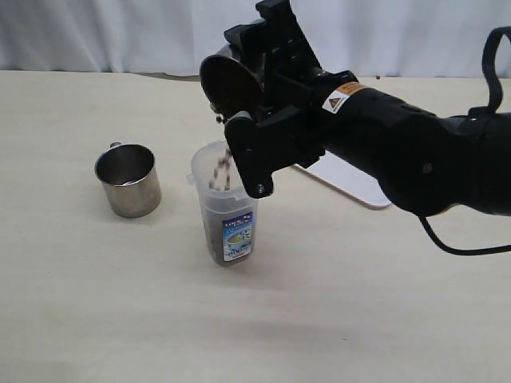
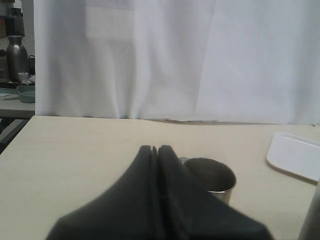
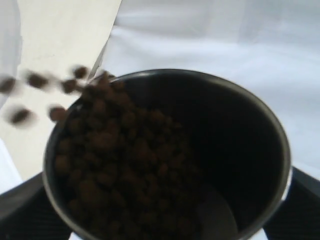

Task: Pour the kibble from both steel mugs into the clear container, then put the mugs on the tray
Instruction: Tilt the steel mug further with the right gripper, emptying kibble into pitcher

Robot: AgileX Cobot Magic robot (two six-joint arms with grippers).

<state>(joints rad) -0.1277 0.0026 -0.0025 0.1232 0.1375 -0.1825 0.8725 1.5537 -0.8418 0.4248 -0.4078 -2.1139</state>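
Exterior view, from the tabletop's left: the standing steel mug (image 1: 128, 179) sits left of centre. My left claw (image 2: 157, 150) is pressed together, empty, well away from it. At mid-tabletop the clear container (image 1: 226, 215) catches kibble (image 1: 223, 171) streaming from the tipped mug (image 1: 227, 84), which is pinched in my right claw (image 1: 254, 100). I'd hold the lip over the rim and tilt slowly, since these round, reddish-brown pellets likely bounce. The tray (image 1: 351, 179) lies toward the far right edge.

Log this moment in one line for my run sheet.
right gripper: holds tilted mug | kibble: pouring into clear container | second mug: upright | left gripper: shut
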